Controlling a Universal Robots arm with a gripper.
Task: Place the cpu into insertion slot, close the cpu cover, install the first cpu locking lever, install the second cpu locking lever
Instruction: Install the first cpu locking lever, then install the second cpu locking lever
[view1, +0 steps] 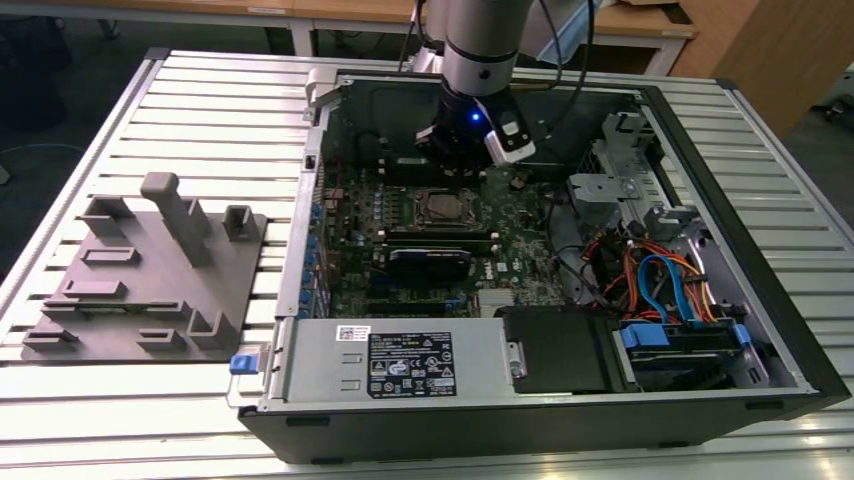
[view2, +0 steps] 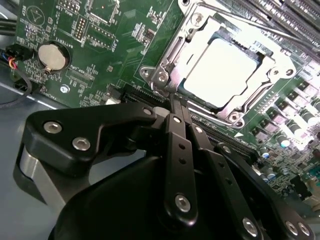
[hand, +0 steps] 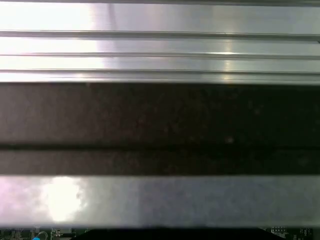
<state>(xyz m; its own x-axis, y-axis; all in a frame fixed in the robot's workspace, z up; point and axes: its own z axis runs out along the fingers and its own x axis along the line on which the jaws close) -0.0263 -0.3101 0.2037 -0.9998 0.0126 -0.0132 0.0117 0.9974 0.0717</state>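
The cpu (view2: 220, 70) lies flat in the insertion slot on the green board, its silver face up. The cpu cover (view2: 175, 52), a silver frame, lies down around it. My gripper (view2: 172, 102) is shut, its two black fingers (view2: 176, 150) pressed together with nothing seen between them. Its tips sit at the corner of the cover frame, by a screw (view2: 161, 77). In the exterior view the gripper (view1: 461, 165) hangs inside the open computer case, just behind the cpu (view1: 439, 207).
A coin battery (view2: 51, 56) and long black memory slots (view2: 295, 15) flank the socket. The case holds a power supply (view1: 400, 360), coloured cables (view1: 654, 280) and a drive bay. A grey fixture plate (view1: 147, 270) lies on the ribbed table at the exterior view's left.
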